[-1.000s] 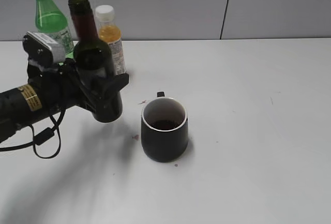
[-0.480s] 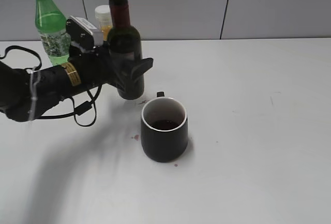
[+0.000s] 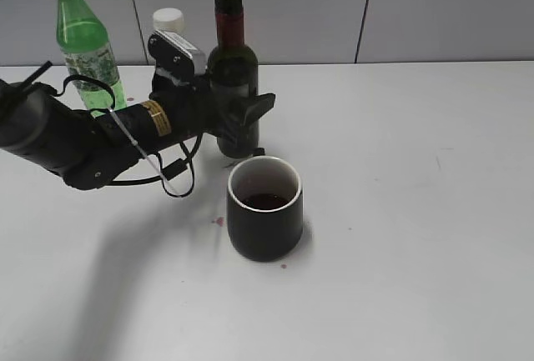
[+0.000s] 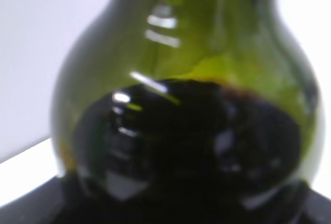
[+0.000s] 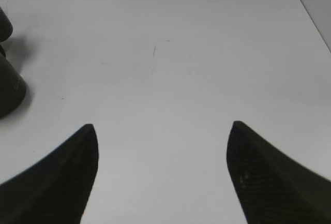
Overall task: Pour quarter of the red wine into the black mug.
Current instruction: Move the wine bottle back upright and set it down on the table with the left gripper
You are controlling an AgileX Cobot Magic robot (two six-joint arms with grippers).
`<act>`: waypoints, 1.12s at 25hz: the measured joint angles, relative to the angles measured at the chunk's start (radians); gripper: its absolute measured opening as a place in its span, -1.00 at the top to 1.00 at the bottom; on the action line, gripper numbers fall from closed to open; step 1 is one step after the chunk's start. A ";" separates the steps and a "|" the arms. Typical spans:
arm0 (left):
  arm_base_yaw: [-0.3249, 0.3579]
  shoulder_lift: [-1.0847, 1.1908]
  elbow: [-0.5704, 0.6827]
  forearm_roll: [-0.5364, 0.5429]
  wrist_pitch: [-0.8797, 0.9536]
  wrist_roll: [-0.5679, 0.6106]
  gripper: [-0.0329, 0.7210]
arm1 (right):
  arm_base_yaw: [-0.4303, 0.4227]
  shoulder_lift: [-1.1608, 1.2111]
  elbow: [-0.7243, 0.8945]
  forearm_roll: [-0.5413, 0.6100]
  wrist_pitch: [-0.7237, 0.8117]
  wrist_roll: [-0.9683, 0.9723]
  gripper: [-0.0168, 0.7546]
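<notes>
My left gripper [image 3: 242, 123] is shut on the dark green wine bottle [image 3: 232, 69] and holds it upright just behind the black mug [image 3: 265, 208]. The bottle is uncapped. It fills the left wrist view [image 4: 181, 105], where dark wine reaches to its shoulder. The mug has a white inside and a little red wine at its bottom. Its edge shows at the left of the right wrist view [image 5: 8, 87]. My right gripper [image 5: 163, 131] is open and empty over bare table; it is out of the exterior view.
A green plastic bottle [image 3: 83, 40] and a white-capped bottle [image 3: 169, 21] stand at the back left near the wall. Small red drops [image 3: 219, 221] lie on the white table beside the mug.
My left arm has carried the wine bottle to the right and back, from left of the mug to just behind it. The mug has not moved.
</notes>
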 joint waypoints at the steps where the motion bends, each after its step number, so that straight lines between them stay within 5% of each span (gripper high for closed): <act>1: -0.001 0.011 -0.006 -0.008 0.000 0.000 -0.52 | 0.000 0.000 0.000 0.000 0.000 0.000 -0.56; 28: -0.002 0.090 -0.048 -0.089 0.001 -0.026 -0.52 | 0.000 0.000 0.000 0.000 0.000 0.000 -0.56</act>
